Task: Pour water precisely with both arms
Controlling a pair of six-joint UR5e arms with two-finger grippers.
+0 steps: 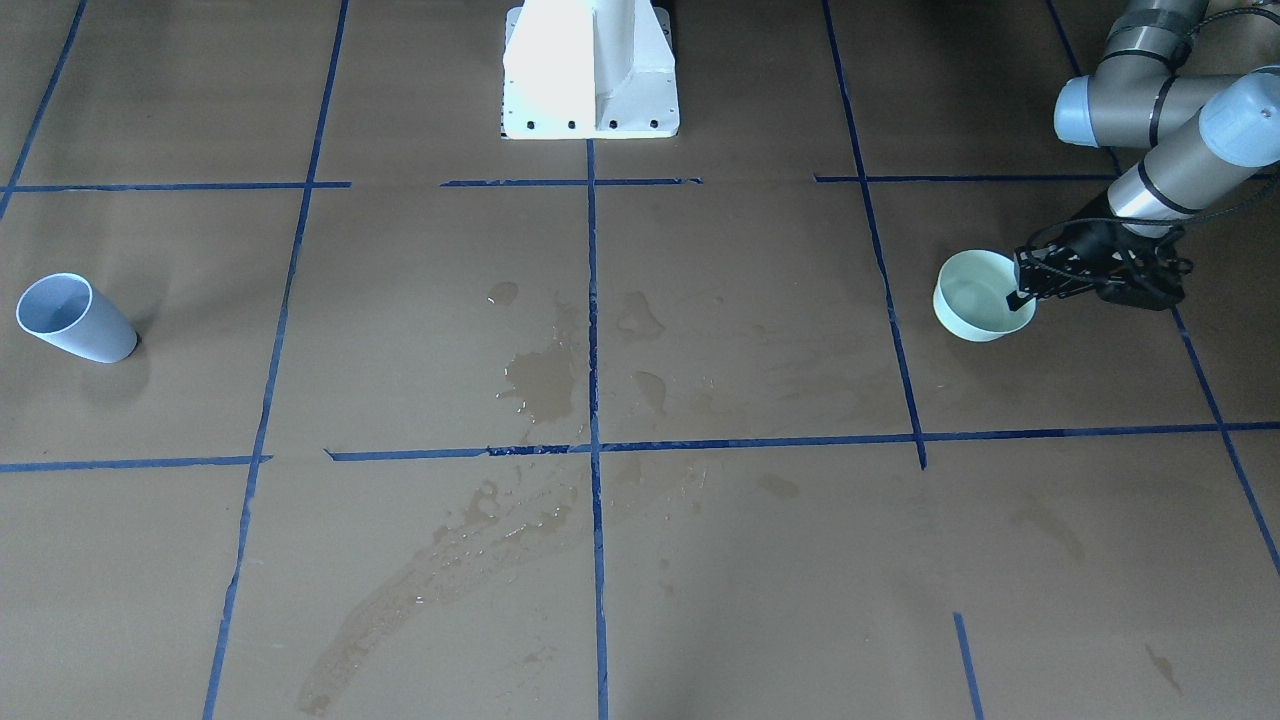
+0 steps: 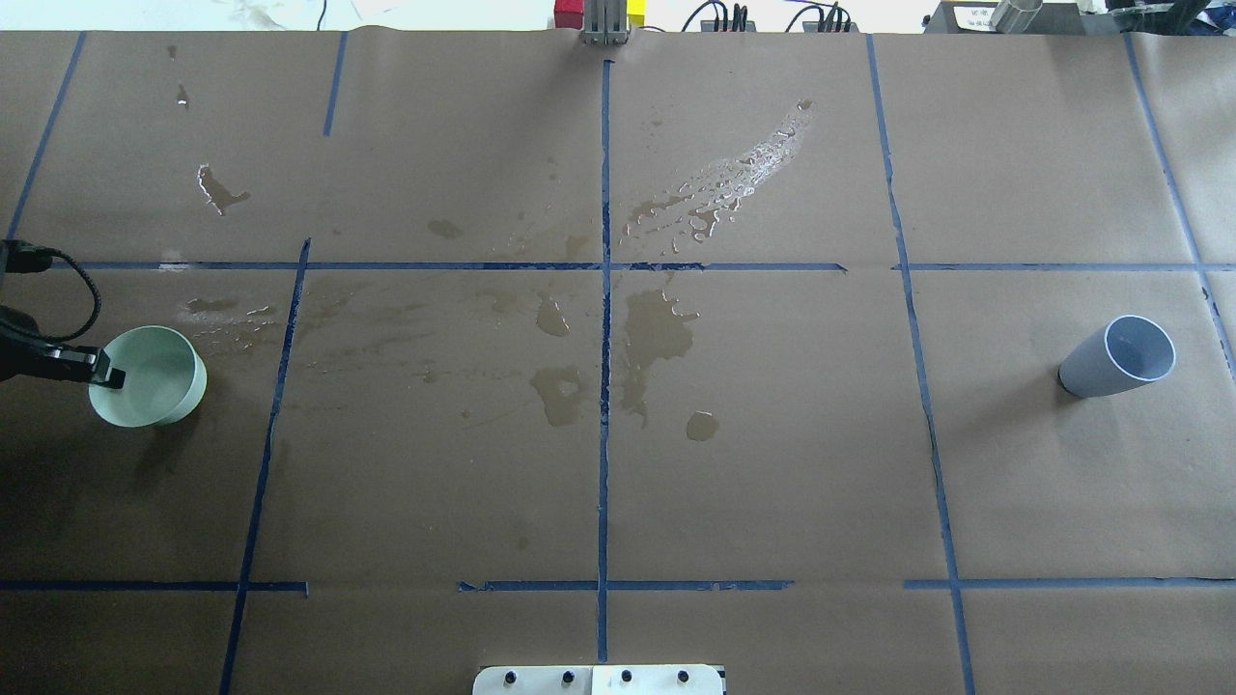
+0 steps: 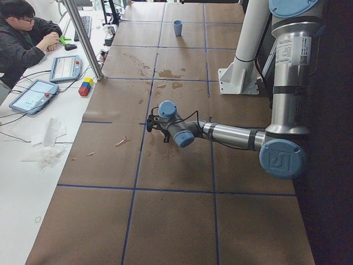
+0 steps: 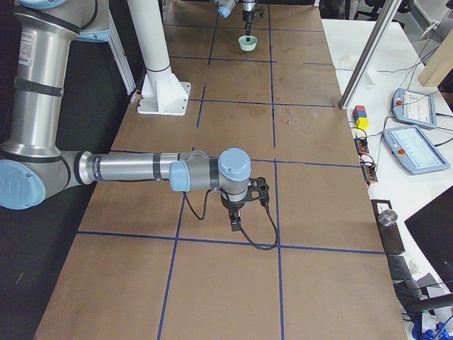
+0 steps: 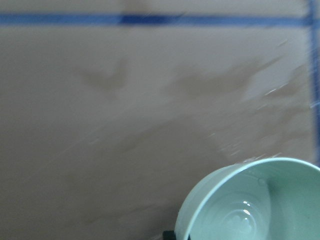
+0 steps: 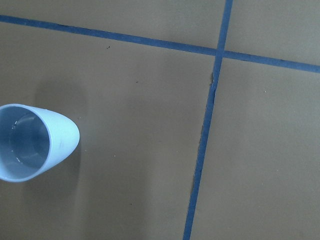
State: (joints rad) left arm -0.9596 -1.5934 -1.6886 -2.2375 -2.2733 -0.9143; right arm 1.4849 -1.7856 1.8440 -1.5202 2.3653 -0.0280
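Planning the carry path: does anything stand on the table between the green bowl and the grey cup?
Nothing visible does. Between the green bowl and the grey cup lie only flat wet patches and blue tape lines on the brown paper.

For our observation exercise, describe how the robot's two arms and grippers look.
The left arm and right arm are silver-grey tubes with pale blue joint caps. Black cables loop along each wrist. The left gripper is black, with slim jaws.
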